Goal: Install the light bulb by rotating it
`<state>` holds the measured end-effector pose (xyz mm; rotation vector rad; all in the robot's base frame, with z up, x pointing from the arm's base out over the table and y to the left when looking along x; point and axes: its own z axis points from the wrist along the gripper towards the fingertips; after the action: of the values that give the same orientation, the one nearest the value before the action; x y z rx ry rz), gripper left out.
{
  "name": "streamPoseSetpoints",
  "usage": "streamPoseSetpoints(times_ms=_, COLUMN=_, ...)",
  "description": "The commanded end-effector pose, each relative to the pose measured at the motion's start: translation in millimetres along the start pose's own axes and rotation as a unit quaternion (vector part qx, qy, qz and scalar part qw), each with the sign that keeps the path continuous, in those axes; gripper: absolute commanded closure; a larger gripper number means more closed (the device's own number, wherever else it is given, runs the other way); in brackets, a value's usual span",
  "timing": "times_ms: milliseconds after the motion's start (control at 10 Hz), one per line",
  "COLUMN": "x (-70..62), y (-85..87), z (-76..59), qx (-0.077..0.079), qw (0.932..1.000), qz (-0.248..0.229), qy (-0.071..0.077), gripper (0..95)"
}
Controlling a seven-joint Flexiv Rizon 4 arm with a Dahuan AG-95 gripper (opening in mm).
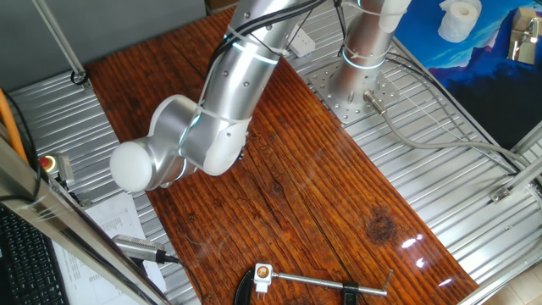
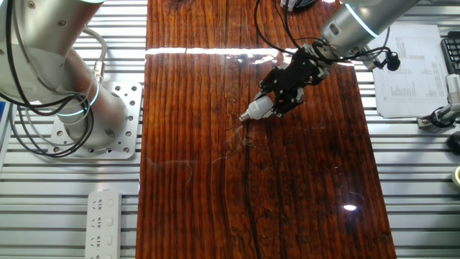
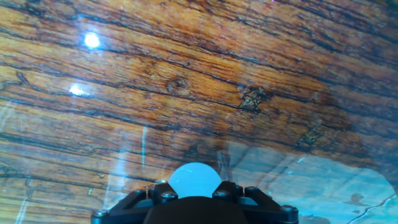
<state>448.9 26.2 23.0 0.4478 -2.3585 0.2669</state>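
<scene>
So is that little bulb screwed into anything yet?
No. The light bulb sits in the end effector above the bare wooden table; no socket appears near it.

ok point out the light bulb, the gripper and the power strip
light bulb [image 2: 256, 110], the other fixed view, frosted dome
gripper [image 2: 277, 97], the other fixed view, black fingers around the bulb
power strip [image 2: 105, 223], the other fixed view, white top face

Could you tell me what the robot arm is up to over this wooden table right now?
The arm's gripper is holding the light bulb, a small white frosted one, above the wooden table. The bulb juts out from the black fingers at a slant. The hand view shows its dome poking out between the fingers, with only wood grain ahead. No socket shows near the bulb in any view, so it is not yet being screwed in.
</scene>
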Motion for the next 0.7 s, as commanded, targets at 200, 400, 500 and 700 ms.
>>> streamPoseSetpoints(times_ms=200, x=3.9, y=-2.1, z=-5.6, qx=-0.004, qw=1.0000, qz=-0.004, qy=-0.004, gripper=76.0)
streamPoseSetpoints(times_ms=400, x=15.2, y=-7.6, z=-23.3, qx=-0.014, qw=0.9996, qz=-0.021, qy=-0.012, gripper=76.0)
streamPoseSetpoints(times_ms=500, x=21.5, y=-10.5, z=-35.8, qx=-0.023, qw=0.9992, qz=-0.028, qy=-0.019, gripper=76.0)
streamPoseSetpoints(times_ms=700, x=31.1, y=-14.6, z=-65.2, qx=-0.036, qw=0.9984, qz=-0.032, qy=-0.030, gripper=76.0)
